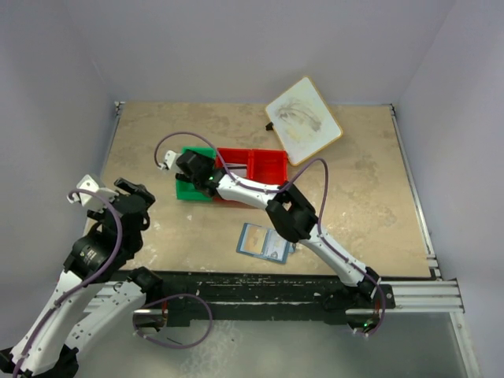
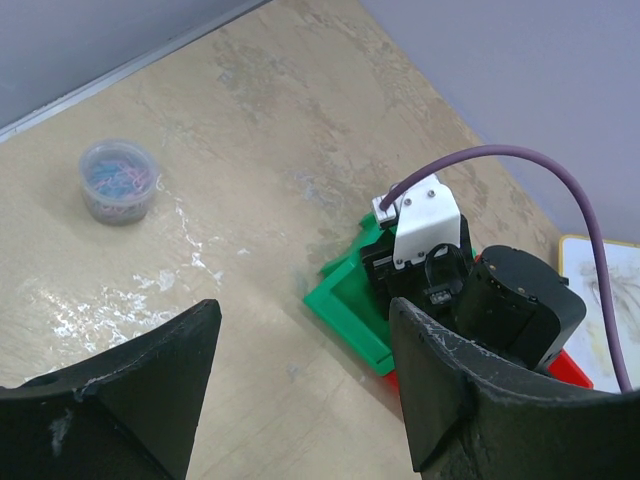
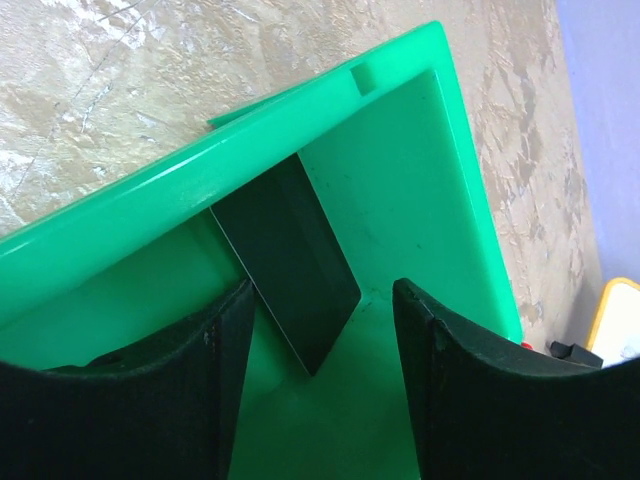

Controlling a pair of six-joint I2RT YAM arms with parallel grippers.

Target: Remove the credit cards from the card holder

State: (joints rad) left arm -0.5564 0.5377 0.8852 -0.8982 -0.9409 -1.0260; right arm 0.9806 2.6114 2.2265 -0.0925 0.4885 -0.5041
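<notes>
Right hand hangs over the green bin with its fingers spread. Between them, just below, the dark card lies inside the bin, tilted against the inner wall. The card's edge runs close to the left-side finger, and no grip on it shows. In the top view the right hand sits at the end of its outstretched arm, above the same green bin, with the red bins just beside it towards the arm's base.

Behind this hand, back along the arm near its elbow, the card holder lies open on the bench – pale blue inside facing up. Whether any cards sit in it is too small to tell. A white board rests beyond the red bins, well apart from the hand.

Left hand hovers above the bench, fingers wide apart with nothing between them – a small tub of paper clips stands ahead of it to the left.
</notes>
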